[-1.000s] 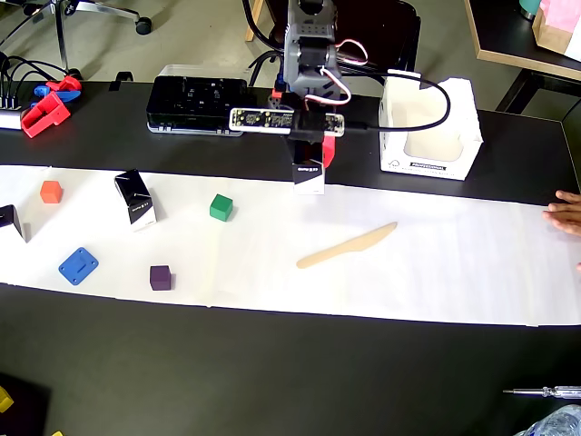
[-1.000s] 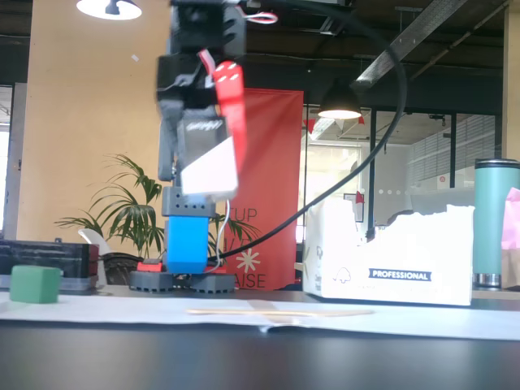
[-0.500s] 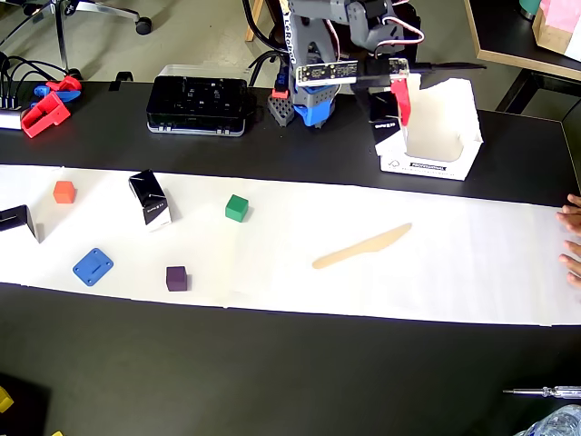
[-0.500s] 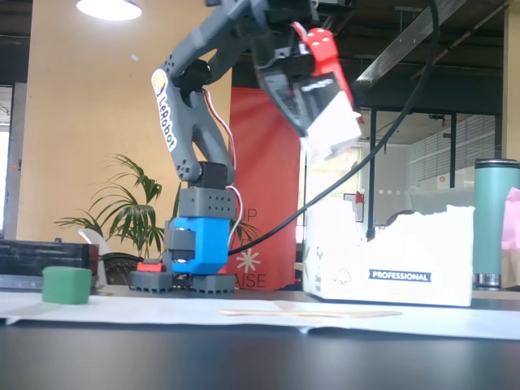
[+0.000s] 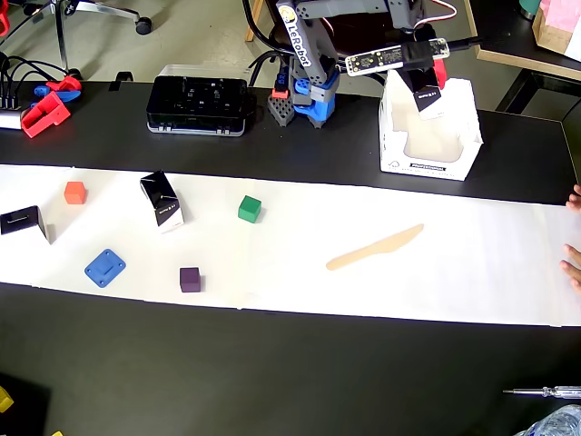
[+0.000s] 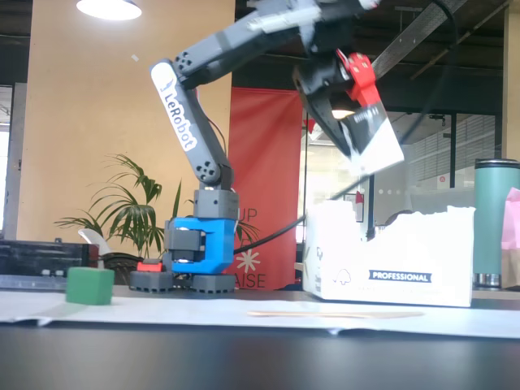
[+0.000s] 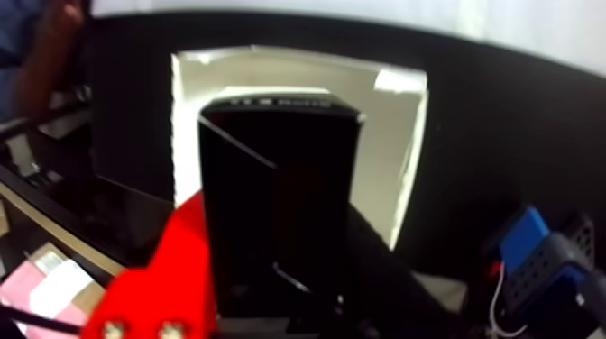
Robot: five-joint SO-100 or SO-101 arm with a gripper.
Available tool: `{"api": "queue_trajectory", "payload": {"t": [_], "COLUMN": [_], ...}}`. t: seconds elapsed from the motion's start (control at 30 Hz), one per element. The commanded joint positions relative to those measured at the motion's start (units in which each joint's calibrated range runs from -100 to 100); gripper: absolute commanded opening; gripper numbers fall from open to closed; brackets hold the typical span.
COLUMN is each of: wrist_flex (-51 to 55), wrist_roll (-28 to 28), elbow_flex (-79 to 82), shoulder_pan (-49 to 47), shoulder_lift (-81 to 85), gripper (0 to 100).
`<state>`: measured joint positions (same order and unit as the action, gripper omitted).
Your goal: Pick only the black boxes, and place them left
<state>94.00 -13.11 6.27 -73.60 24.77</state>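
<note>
- Overhead view: the gripper (image 5: 430, 89) holds one black box (image 5: 428, 100) over the white open carton (image 5: 399, 159); two more black boxes (image 5: 162, 200) (image 5: 22, 220) wait on the paper strip (image 5: 472, 263).
- Fixed view: the jaws are clenched on the tilted black box (image 6: 370, 138), well above the carton rim (image 6: 422, 223). Best lower before releasing.
- Wrist view: the box (image 7: 275, 207) hangs centred over the opening (image 7: 388, 171); keep it clear of the walls.

the gripper (image 6: 362, 106) has one red finger and holds a black box (image 6: 372, 140) with a white side and small white print. on the white paper strip (image 5: 472, 272) lie two more black boxes with white sides (image 5: 162, 200) (image 5: 24, 222), an orange cube (image 5: 74, 192), a green cube (image 5: 250, 209), a dark purple cube (image 5: 189, 279), a blue plate (image 5: 105, 268) and a pale wooden knife (image 5: 374, 248). the open carton (image 5: 428, 127) at the far edge is white with a black label, and the table (image 5: 272, 372) is black.
</note>
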Motion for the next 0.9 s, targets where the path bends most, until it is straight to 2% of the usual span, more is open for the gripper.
{"api": "queue_trajectory", "payload": {"t": [0.0, 0.27, 0.53, 0.7, 0.87], "wrist_flex": [0.03, -0.20, -0.52, 0.11, 4.72], "wrist_roll": [2.01, 2.06, 1.59, 0.96, -2.83], "elbow_flex": [-9.81, -16.90, -20.36, -20.81, -20.72], "shoulder_pan": [-6.47, -12.10, -11.93, -12.10, -11.24], "shoulder_lift": [-5.30, -19.84, -27.34, -27.11, -21.73], "gripper": [9, 9, 30, 34, 37]}}
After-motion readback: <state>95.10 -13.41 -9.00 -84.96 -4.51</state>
